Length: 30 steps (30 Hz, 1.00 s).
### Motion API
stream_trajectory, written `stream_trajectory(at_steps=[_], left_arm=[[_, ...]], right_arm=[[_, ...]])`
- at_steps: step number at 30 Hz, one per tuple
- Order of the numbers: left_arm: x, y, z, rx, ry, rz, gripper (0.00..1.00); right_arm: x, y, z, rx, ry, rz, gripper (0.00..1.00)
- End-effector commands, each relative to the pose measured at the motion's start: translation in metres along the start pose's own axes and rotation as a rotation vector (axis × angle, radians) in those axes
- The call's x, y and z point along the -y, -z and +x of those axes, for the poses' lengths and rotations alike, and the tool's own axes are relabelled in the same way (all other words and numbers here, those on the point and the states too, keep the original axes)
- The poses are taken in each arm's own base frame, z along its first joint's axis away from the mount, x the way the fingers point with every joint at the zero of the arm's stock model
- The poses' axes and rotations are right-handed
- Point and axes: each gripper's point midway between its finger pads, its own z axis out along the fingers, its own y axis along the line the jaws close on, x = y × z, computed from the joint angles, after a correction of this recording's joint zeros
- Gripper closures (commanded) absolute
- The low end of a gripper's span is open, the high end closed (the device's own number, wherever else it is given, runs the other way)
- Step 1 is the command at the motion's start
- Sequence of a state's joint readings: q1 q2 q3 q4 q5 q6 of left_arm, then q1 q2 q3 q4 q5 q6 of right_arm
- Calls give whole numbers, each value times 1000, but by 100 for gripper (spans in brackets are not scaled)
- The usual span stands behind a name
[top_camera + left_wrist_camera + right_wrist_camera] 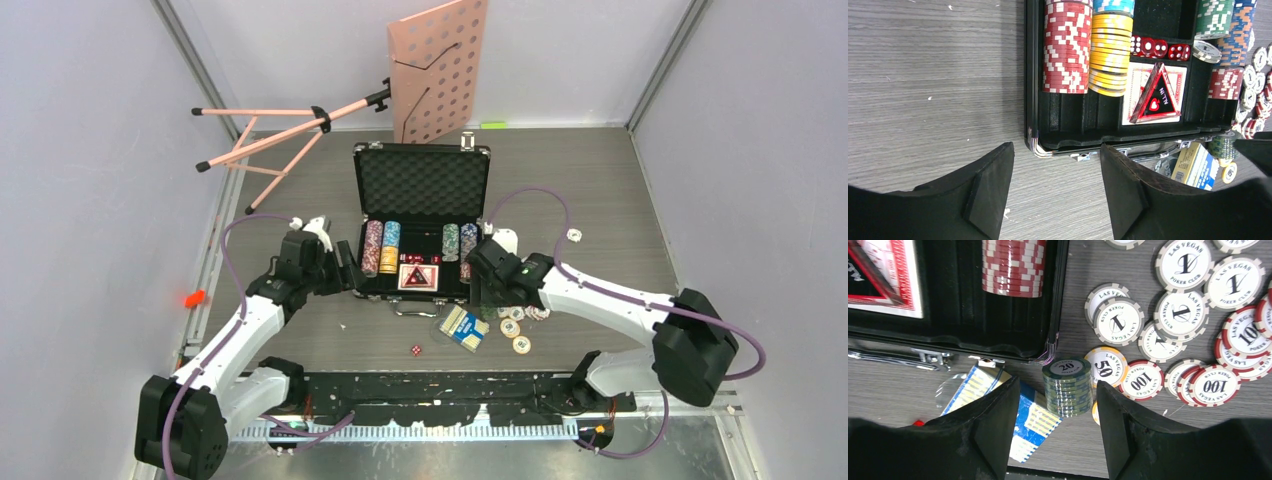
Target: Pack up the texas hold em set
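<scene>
The black case lies open mid-table with its foam lid upright. Rows of striped chips, red dice and a card deck under a red triangle marker sit inside it. My left gripper is open and empty over bare table, just in front of the case's front left corner. My right gripper is open at the front right corner. A short green chip stack stands just past its fingertips, untouched. Loose white and red chips lie to the right, and a blue-and-yellow deck to the left.
A pink perforated music stand and its tripod lie behind the case. One red die rests on the table near the front edge. A lone chip lies right of the case, and a small orange object at the left wall.
</scene>
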<state>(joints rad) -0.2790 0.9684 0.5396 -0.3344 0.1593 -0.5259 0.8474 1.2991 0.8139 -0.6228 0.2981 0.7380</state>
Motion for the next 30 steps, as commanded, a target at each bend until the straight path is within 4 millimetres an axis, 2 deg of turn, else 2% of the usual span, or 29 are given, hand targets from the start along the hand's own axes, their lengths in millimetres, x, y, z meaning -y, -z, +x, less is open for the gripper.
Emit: stream_trajectory(at_steps=[1, 5, 9, 12, 14, 20, 25, 27, 30], left_arm=[[4, 2, 1, 8, 15, 25, 31], [2, 1, 1, 20, 14, 27, 31], [-1, -1, 3, 32, 11, 24, 32], [-3, 1, 4, 37, 5, 16, 33], [-4, 3, 4, 44, 3, 14, 34], [-4, 9, 9, 85, 11, 38, 34], [-1, 14, 12, 122, 27, 74, 37], [-2, 14, 14, 138, 35, 80, 39], [-8, 13, 14, 172, 52, 65, 41]], right_arm=[[-1, -14, 10, -26, -2, 14, 37], [-1, -25, 22, -66, 11, 24, 40], [2, -28, 24, -69, 13, 43, 47], [1, -23, 20, -54, 5, 40, 64], [0, -13, 12, -32, -5, 32, 69], [-8, 34, -21, 48, -46, -27, 71], [-43, 62, -47, 95, -119, -187, 73], [-62, 65, -54, 100, -146, -254, 75], [-97, 60, -59, 80, -169, -348, 77]])
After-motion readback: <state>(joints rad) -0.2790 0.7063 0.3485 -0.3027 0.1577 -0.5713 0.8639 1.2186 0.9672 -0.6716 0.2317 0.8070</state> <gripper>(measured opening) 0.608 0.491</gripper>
